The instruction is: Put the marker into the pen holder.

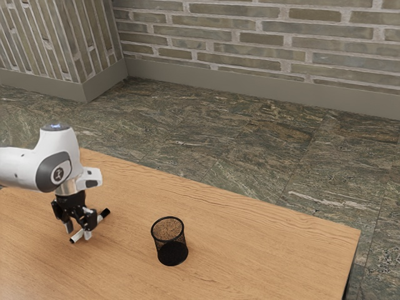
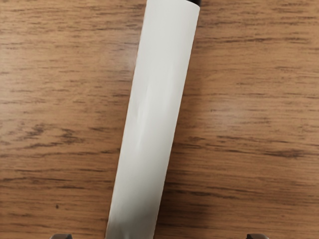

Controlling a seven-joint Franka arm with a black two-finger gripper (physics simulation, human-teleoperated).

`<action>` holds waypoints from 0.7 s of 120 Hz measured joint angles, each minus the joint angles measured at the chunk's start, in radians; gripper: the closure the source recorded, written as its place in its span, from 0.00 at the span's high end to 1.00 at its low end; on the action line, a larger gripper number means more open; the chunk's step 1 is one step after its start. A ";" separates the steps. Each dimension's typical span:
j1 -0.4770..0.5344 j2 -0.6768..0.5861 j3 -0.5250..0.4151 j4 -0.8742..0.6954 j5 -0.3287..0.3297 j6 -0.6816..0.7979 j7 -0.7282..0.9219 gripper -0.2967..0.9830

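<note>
Straddling the marker (image 2: 152,119), widespread pincer (image 1: 79,233).

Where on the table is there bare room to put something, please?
The table is bare from the pen holder to its edge at the exterior view's right. A narrower bare patch separates pen holder and marker. Crowded: the marker, with the open gripper around it.

No text, brand or number can be read, though in the exterior view a small pale emblem (image 1: 59,174), too small to make out, stands on the rounded grey cap (image 1: 45,177) of the white arm (image 1: 20,167), with unclear bluish marks (image 1: 55,126) on its top.
</note>
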 joint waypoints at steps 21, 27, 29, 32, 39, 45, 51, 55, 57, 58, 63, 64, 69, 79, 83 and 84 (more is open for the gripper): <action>-0.014 0.014 -0.001 0.001 0.006 0.030 0.022 0.37; -0.015 0.014 -0.001 0.001 0.007 0.035 0.027 0.33; -0.015 0.014 -0.001 0.001 0.007 0.036 0.029 0.32; -0.015 0.014 -0.001 0.001 0.007 0.038 0.031 0.31; -0.014 0.018 -0.001 0.001 0.008 0.041 0.036 0.29; -0.013 0.023 -0.001 0.001 0.009 0.044 0.040 0.28; -0.013 0.025 -0.001 0.001 0.009 0.045 0.043 0.27; -0.013 0.026 -0.001 0.001 0.010 0.046 0.046 0.27; -0.013 0.027 -0.001 0.001 0.010 0.046 0.047 0.27; -0.013 0.027 -0.001 0.001 0.010 0.046 0.047 0.27; -0.013 0.027 -0.002 0.001 0.010 0.045 0.050 0.27; -0.012 0.027 -0.002 0.001 0.010 0.045 0.050 0.27; -0.012 0.029 -0.002 0.002 0.010 0.044 0.053 0.27; -0.011 0.035 -0.002 0.006 0.010 0.042 0.057 0.26; -0.010 0.036 -0.002 0.008 0.010 0.041 0.058 0.26; -0.009 0.036 -0.002 0.008 0.010 0.040 0.058 0.26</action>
